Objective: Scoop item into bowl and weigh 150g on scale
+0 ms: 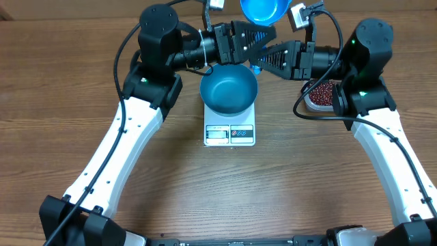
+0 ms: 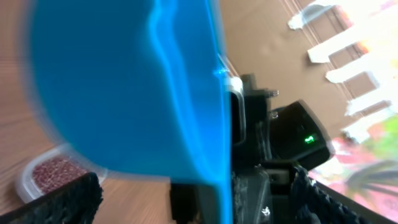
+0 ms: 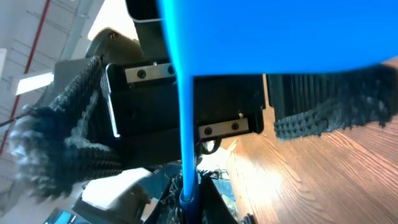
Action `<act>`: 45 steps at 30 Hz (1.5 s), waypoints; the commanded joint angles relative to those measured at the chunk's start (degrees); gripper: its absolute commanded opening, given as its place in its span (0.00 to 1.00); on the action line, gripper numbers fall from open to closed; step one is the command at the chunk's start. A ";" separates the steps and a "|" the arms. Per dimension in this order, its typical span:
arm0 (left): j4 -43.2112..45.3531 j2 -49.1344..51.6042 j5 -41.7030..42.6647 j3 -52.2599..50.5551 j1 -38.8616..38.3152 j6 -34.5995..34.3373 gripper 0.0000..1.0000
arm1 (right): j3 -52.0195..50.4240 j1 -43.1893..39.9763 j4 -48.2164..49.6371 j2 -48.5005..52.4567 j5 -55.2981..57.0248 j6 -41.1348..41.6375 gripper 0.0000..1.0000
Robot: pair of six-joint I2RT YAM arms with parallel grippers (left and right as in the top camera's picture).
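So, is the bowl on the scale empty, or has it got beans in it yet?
Empty: overhead, the bowl shows only bare blue inside; the beans sit in the tub.

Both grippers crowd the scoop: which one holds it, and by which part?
The right gripper grips the blue scoop by its handle; the left gripper stands open, holding nothing.
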 commanded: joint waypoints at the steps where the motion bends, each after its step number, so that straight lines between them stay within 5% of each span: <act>1: -8.13 -0.04 -0.17 0.76 2.64 13.68 1.00 | 0.50 -1.22 -8.11 -0.24 -0.26 -13.62 0.04; 10: -32.81 -0.04 -1.14 0.76 7.65 32.54 1.00 | 0.50 -3.91 -35.12 0.09 9.07 -36.26 0.04; 17: -47.84 -0.04 -17.70 0.79 8.92 40.59 1.00 | 0.50 -5.29 -45.33 0.09 21.33 -51.58 0.04; 25: -55.87 -0.04 -30.16 0.79 8.92 48.87 1.00 | 5.75 -8.00 -57.42 0.07 38.18 -53.55 0.04; 28: -56.98 -0.04 -35.54 0.79 8.92 49.62 1.00 | 14.43 -7.78 -71.17 0.07 56.33 -56.50 0.04; 33: -56.96 -0.02 -36.85 0.76 8.79 49.64 1.00 | 15.06 -7.78 -79.10 0.79 74.77 -56.50 0.04; 45: -60.39 -0.02 -37.33 0.76 8.26 49.75 1.00 | 11.04 -7.96 -85.61 14.10 84.59 -59.01 0.04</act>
